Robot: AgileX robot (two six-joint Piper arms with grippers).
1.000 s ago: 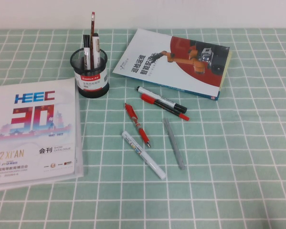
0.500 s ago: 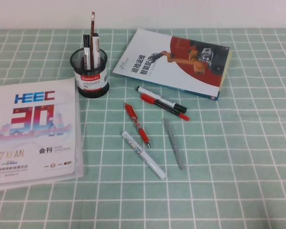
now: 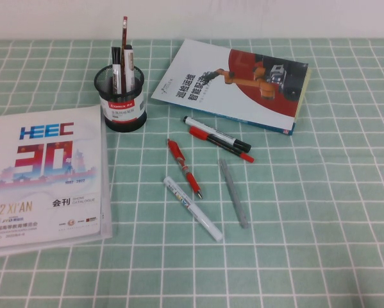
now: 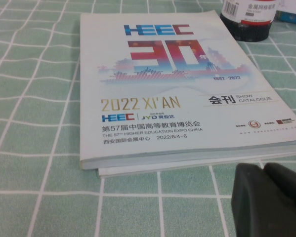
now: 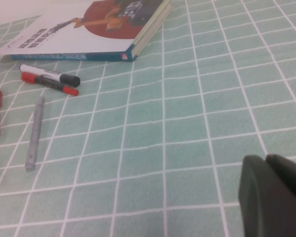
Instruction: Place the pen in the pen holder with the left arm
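Beside the catalogue point(image 4: 182, 89), left pincer point(image 4: 264, 197) closed, empty, right pincer point(image 5: 269, 190) closed.

Left gripper point(image 4: 266, 197) low over the table, fingers together, holding nothing. Right gripper point(image 5: 269, 195) also low, looks closed, mostly cropped.

Just beyond the left tool point(image 4: 269, 197), a white catalogue point(image 4: 177, 94) reads "HEEC 30", "1992-2022", "2022 XI'AN", "SHOW CATALOGUE" and "THE 57TH HIGHER EDUCATION EXPO CHINA, 2022/8/4-6".
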